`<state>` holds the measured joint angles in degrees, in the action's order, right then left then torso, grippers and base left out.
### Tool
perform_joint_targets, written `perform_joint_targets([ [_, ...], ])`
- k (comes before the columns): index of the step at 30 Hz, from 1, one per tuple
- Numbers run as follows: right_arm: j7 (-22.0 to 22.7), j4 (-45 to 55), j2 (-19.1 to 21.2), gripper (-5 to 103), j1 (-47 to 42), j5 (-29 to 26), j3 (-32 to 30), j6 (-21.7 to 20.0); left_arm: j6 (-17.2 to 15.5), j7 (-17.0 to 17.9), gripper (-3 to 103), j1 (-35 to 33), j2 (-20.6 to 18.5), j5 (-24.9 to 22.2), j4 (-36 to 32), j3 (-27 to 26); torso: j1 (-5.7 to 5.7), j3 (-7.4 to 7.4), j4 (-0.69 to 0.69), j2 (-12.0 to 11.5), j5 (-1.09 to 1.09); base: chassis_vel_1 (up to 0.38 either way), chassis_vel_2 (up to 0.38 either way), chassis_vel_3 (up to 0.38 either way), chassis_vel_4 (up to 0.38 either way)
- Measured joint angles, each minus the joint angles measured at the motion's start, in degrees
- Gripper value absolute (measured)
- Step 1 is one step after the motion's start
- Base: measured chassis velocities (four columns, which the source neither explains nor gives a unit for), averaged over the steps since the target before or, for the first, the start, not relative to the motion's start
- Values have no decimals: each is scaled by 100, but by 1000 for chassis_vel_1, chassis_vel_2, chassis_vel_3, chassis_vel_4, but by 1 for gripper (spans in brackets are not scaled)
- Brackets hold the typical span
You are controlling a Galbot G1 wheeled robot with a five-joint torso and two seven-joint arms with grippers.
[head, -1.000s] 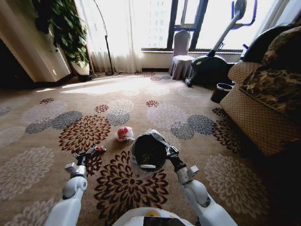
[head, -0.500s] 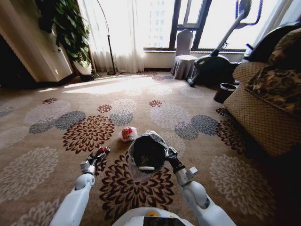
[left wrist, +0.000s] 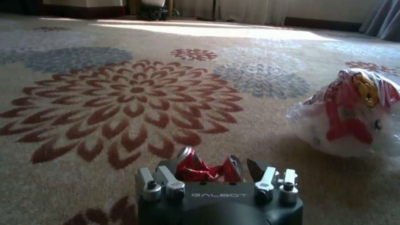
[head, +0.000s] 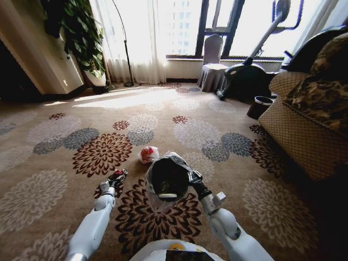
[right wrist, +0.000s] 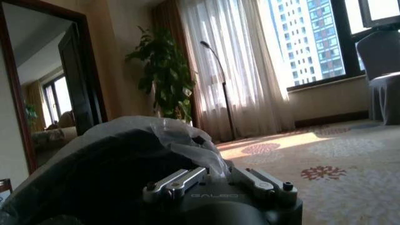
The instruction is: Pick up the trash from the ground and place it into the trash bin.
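Your left end effector (left wrist: pixel 214 169) is closing on 1 crushed red can (left wrist: pixel 198 169). Right end effector (head: pixel 191 176) pinches the trash bin (head: pixel 167 175) rim, beside it. Wrapper (head: pixel 147 154) lies on carpet. Risk: can slips from a shallow pinch.

The left pincer (head: pixel 117 176), closing on a red scrap (left wrist: pixel 201 169), now sits closer to the trash bin (head: pixel 167 177). The bin tips slightly further left.
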<state>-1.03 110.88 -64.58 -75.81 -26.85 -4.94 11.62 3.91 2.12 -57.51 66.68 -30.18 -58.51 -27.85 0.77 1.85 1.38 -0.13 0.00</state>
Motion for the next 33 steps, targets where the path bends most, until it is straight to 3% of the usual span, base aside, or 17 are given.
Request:
perform_joint_targets([
  [1,0,-23,0,0,19,-5,27,0,0,0,73,58,-3,34,101,7,0,0,1,0,0,0,0,0,0],
  [3,0,-43,1,0,45,-16,49,-3,0,-1,73,101,-11,37,179,14,0,0,0,0,0,0,0,0,0],
  [10,-2,-65,44,0,92,-80,43,-5,9,-197,40,486,-37,87,790,218,0,0,0,0,0,0,0,0,0],
  [13,-2,-65,55,0,82,-85,21,-5,10,-273,34,600,-19,99,916,289,0,0,-1,0,-1,0,0,0,0],
  [16,-2,-65,67,0,69,-92,5,-5,10,-338,19,700,10,152,1004,349,0,0,-1,0,0,0,0,0,0],
  [19,-2,-65,68,0,69,-107,-15,-4,3,-340,14,709,31,155,967,380,0,0,0,0,0,0,0,0,0],
  [20,-2,-65,69,0,69,-114,-23,-2,-2,-340,8,710,37,156,943,408,0,0,0,0,0,0,0,0,0],
  [25,-2,-92,64,0,61,-119,-39,12,15,-309,28,841,82,166,1045,482,0,0,0,0,0,0,0,0,0],
  [28,-2,-107,63,0,54,-119,-41,17,51,-303,34,916,102,191,1144,497,0,0,0,0,0,0,0,0,0],
  [31,-2,-127,63,0,51,-120,-47,26,72,-309,50,1112,140,201,1401,524,0,0,0,0,0,0,0,0,0],
  [33,-2,-131,65,0,51,-121,-48,27,74,-316,56,1158,149,207,1464,532,0,0,0,0,0,0,0,0,0],
])
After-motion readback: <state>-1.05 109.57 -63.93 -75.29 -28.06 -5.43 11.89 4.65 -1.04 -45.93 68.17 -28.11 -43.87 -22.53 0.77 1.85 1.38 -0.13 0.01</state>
